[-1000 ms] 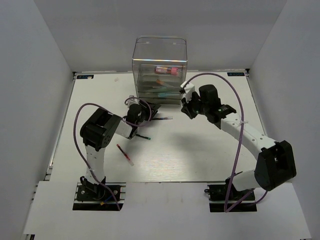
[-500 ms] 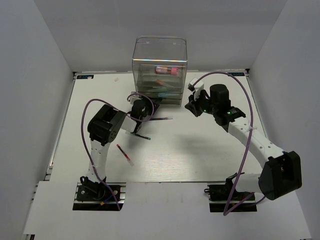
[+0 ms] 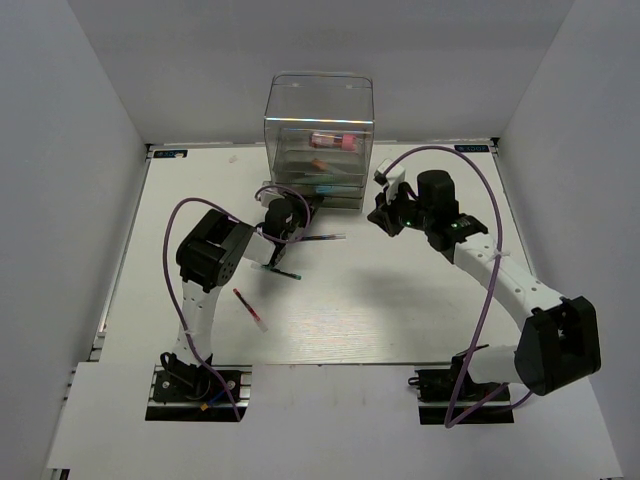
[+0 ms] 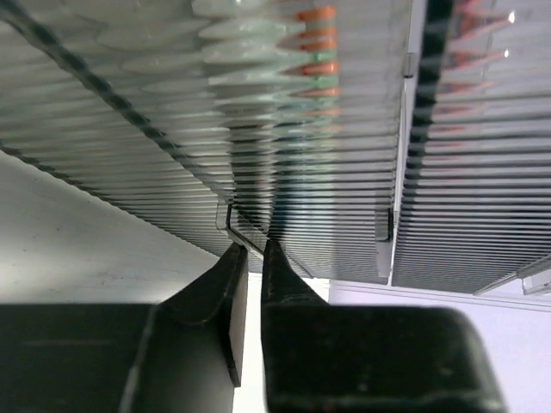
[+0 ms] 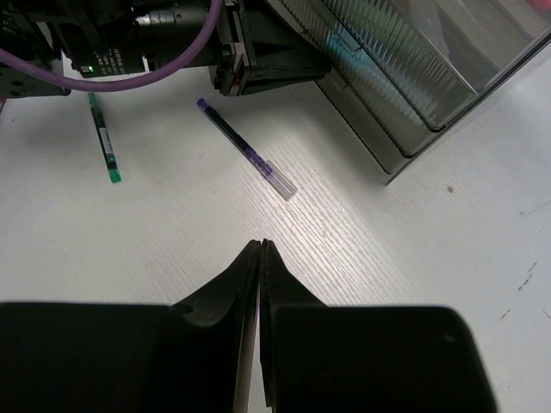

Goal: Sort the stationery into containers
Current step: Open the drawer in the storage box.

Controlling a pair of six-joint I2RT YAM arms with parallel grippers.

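The left fingers (image 4: 234,267) are pressed together on the drawer handle (image 4: 301,231), at its left corner, low on the front of the clear drawer box (image 3: 320,100). I judge that this grip is there to pull the drawer out, because the pens cannot go in while it is shut. The wrist is held low and level with the surface (image 3: 400,320), so the pull can go straight toward the arm's base.

The right fingers (image 5: 245,275) are also together, but they hold nothing. They hang above the surface, to the right of the box front. Probably they wait there so that they do not block the drawer.

Three pens lie loose on the surface:
- The purple pen (image 5: 245,148) lies just in front of the box.
- The green pen (image 5: 103,138) lies nearer, beside the left arm.
- The red-white pen (image 3: 250,309) lies well apart, toward the left base.

The pink tube (image 3: 333,141) is already inside an upper drawer, with some orange and pale markers in the drawers below it.

Compared with one second ago, the left wrist has moved forward to the box, and its fingers, which were apart, have closed. The right arm has drawn a little to the right. The three loose pens have not moved.
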